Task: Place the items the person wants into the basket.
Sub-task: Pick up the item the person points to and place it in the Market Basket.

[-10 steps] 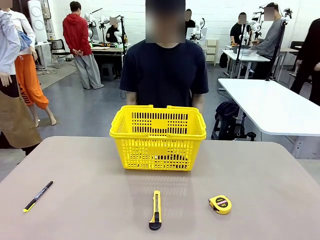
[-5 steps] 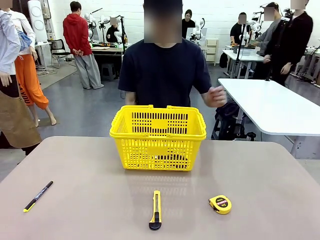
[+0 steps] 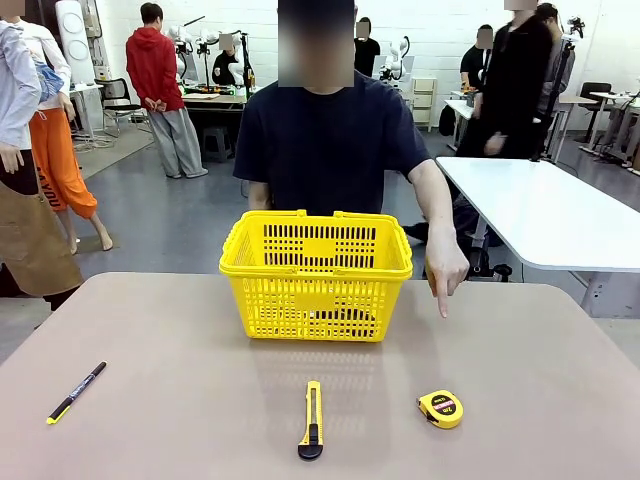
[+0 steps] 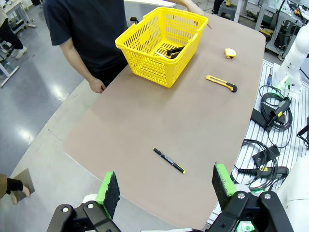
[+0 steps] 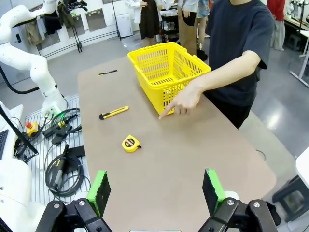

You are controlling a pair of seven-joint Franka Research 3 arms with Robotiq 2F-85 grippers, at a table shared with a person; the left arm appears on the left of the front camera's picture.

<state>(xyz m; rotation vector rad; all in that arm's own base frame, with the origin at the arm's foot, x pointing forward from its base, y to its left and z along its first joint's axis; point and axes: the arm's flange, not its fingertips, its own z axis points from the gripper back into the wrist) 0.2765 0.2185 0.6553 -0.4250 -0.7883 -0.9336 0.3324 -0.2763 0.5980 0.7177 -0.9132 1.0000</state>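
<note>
The yellow basket [image 3: 315,305] stands at the table's far middle, in front of the person [image 3: 330,140] in the black T-shirt. The person's hand [image 3: 445,270] reaches over the table right of the basket, one finger pointing down towards the round yellow-and-black tape measure [image 3: 440,408]. From the right wrist view, that hand [image 5: 182,100] points at the table beside the basket [image 5: 179,84], and the tape measure [image 5: 131,143] lies nearer. A black stapler [image 4: 174,50] lies inside the basket [image 4: 145,65]. My left gripper [image 4: 165,186] and right gripper [image 5: 155,191] both hang open, high above the table, holding nothing.
A yellow utility knife [image 3: 312,420] lies near the front middle of the brown table [image 3: 180,340], and a slim black pen [image 3: 76,392] at front left. Cables [image 4: 270,121] lie on a rack beside the table. A white table [image 3: 540,210] and other people stand behind.
The person's arm on the picture's right came up from behind the basket, then stretched out over the table with a finger pointing down. Both grippers stayed open.
</note>
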